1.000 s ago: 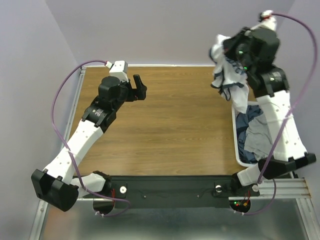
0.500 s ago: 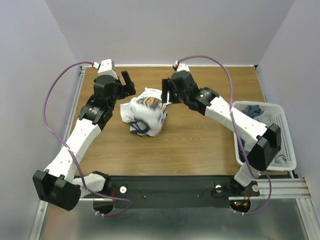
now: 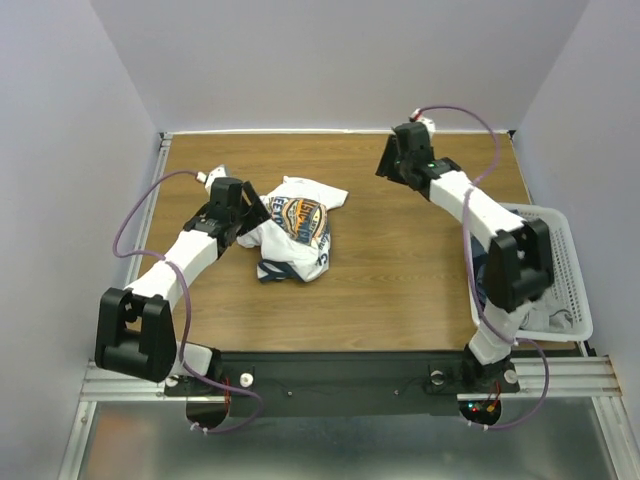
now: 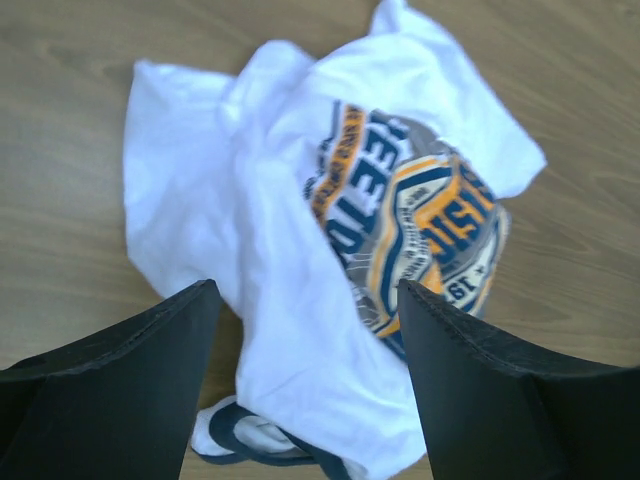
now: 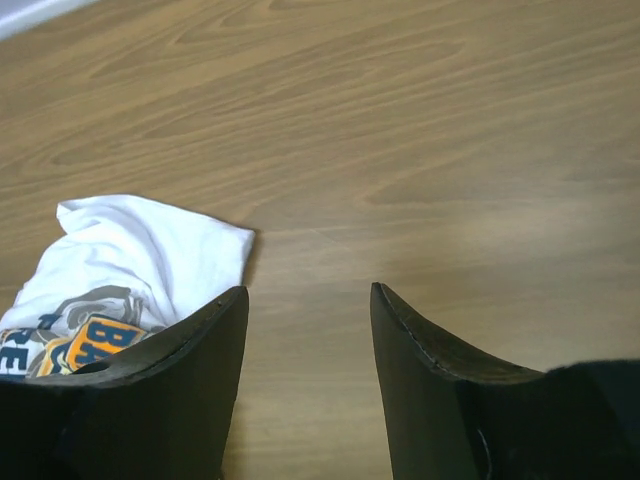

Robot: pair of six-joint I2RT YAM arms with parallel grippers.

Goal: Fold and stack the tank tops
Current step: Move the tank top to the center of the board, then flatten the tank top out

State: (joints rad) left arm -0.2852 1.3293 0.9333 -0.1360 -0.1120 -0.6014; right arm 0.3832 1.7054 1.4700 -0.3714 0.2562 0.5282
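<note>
A white tank top (image 3: 297,222) with navy edging and a blue-orange print lies crumpled on the wooden table, left of centre. My left gripper (image 3: 256,212) is at its left edge. In the left wrist view this gripper (image 4: 305,288) is open, its fingers standing either side of the white tank top (image 4: 290,250), apart from the cloth. My right gripper (image 3: 384,166) hangs over bare wood at the back right of the tank top. In the right wrist view it (image 5: 307,290) is open and holds nothing, with a corner of the tank top (image 5: 140,255) at its left.
A white mesh basket (image 3: 578,290) stands at the table's right edge, with more cloth (image 3: 552,314) in it, largely hidden by my right arm (image 3: 500,245). Grey walls close the table at the back and both sides.
My right gripper carried the white tank top from above the basket to the table, let it go and drew back to the right. My left gripper moved down to the cloth's left edge.
</note>
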